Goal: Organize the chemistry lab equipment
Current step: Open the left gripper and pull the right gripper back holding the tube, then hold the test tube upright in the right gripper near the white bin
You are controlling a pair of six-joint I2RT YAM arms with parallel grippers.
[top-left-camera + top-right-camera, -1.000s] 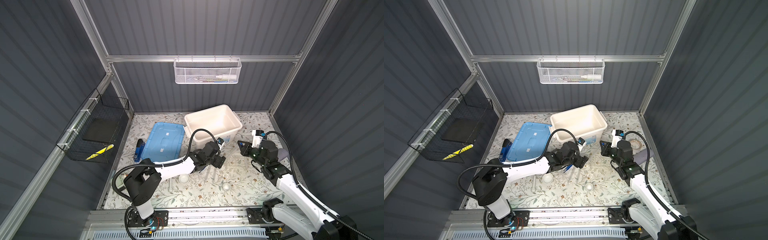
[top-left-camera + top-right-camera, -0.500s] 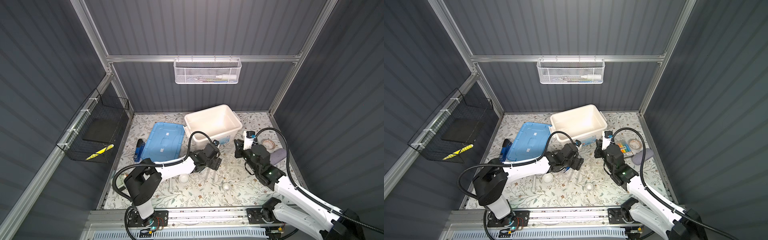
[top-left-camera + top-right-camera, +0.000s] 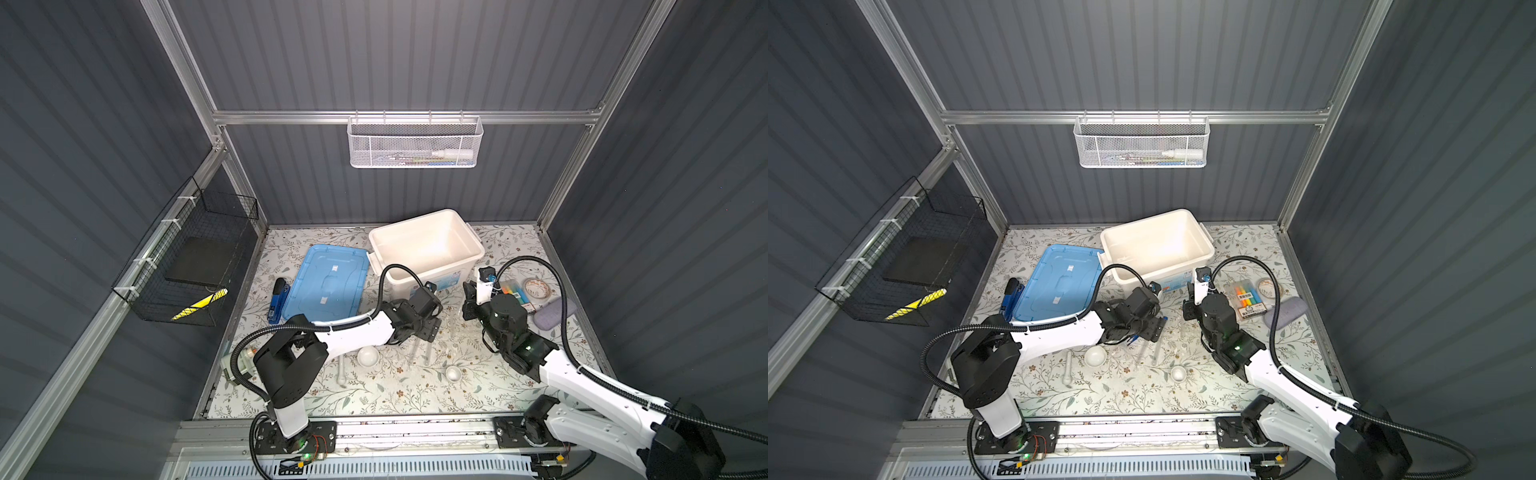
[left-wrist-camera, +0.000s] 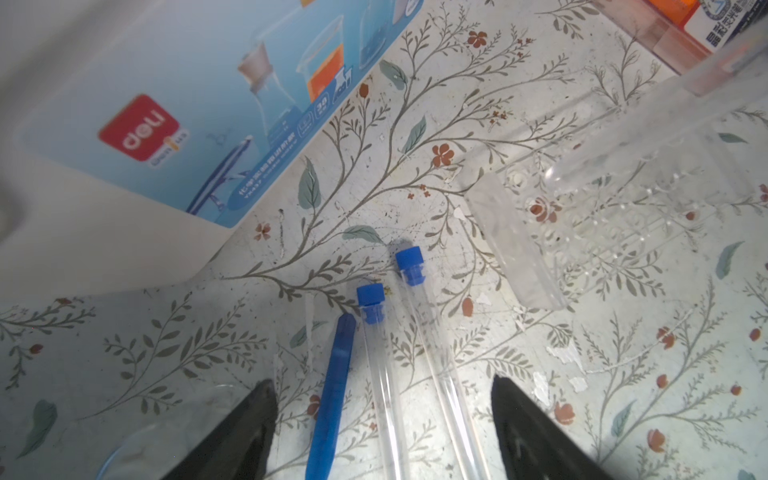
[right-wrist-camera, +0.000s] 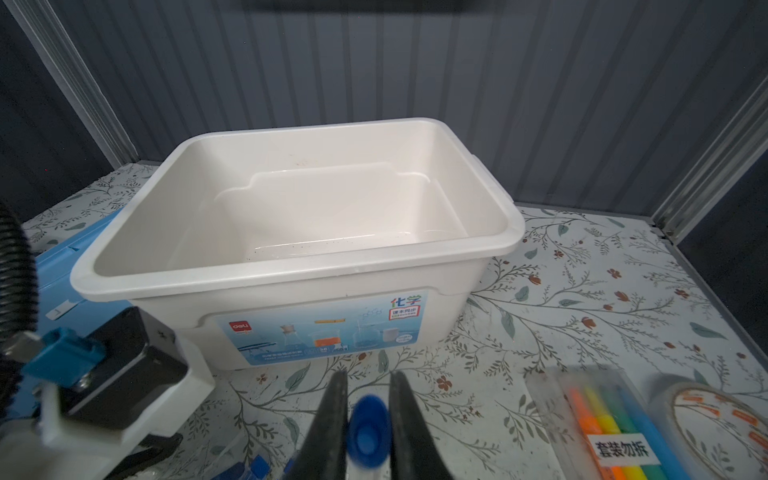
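My right gripper (image 5: 369,376) is shut on a clear test tube by its blue cap (image 5: 368,432), in front of the white bin (image 5: 291,270). The held tube (image 4: 623,137) hangs tilted above the clear tube rack (image 4: 602,224). Two more blue-capped test tubes (image 4: 376,332) (image 4: 419,316) lie side by side on the mat with the blue tweezers (image 4: 332,395) beside them. My left gripper (image 4: 382,384) is open just above them, its fingers on either side of all three. In a top view, two white bowls (image 3: 368,356) (image 3: 454,374) and the white pestle (image 3: 341,370) lie nearer the front.
A blue lid (image 3: 328,284) and a dark blue stapler (image 3: 277,300) lie left of the bin. A highlighter pack (image 3: 1250,297), a tape roll (image 3: 1266,287) and a grey case (image 3: 1285,311) sit at the right. Wire baskets hang on the back and left walls.
My right arm has moved a little to the left and turned, still holding the tube. The left gripper has shifted slightly toward the front, still open.
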